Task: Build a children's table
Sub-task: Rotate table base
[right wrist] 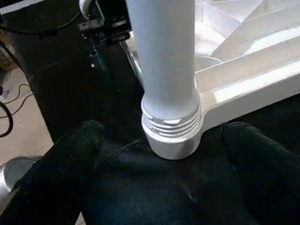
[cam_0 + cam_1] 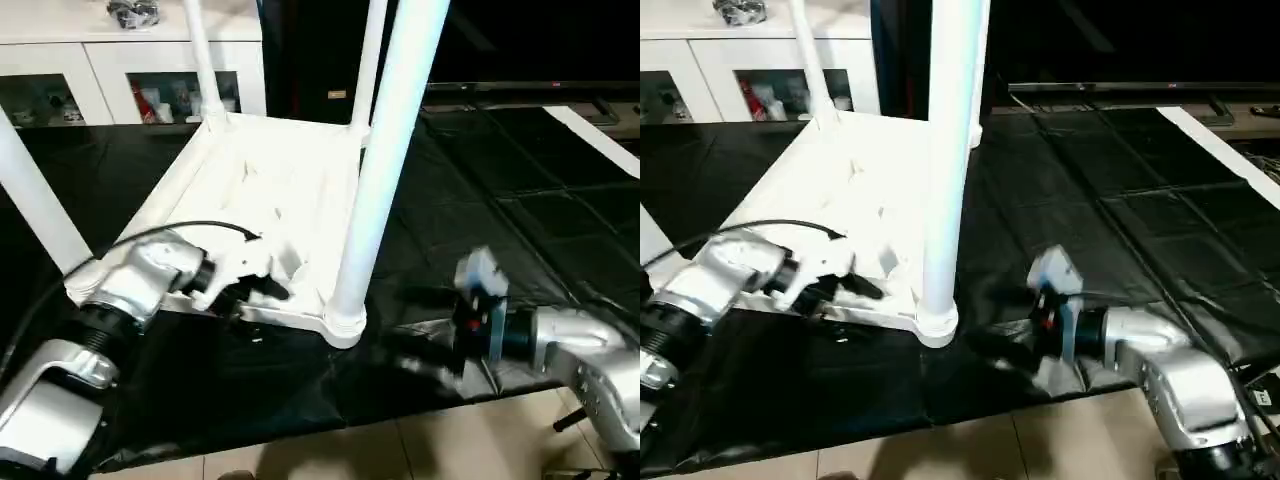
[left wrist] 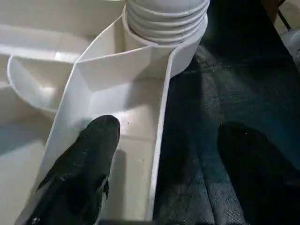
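The children's table lies upside down on a black cloth, its ribbed white top [image 2: 270,190] facing up. White legs stand in the corner sockets: near right [image 2: 385,150], far right [image 2: 368,60], far left [image 2: 200,60] and near left [image 2: 35,200]. My left gripper [image 2: 255,290] is at the top's near edge. It is open and straddles the rim wall [image 3: 159,140], with one finger [image 3: 89,159] inside the top and the other on the cloth outside. My right gripper [image 1: 165,129] is open and above the cloth, just short of the near right leg's threaded socket [image 1: 171,136].
A white cabinet with glass doors [image 2: 130,80] stands behind the table at the back left. The black cloth [image 2: 500,200] covers the work surface out to the right. Its front edge drops to a tiled floor [image 2: 450,440]. A black cable [image 2: 190,228] loops over my left wrist.
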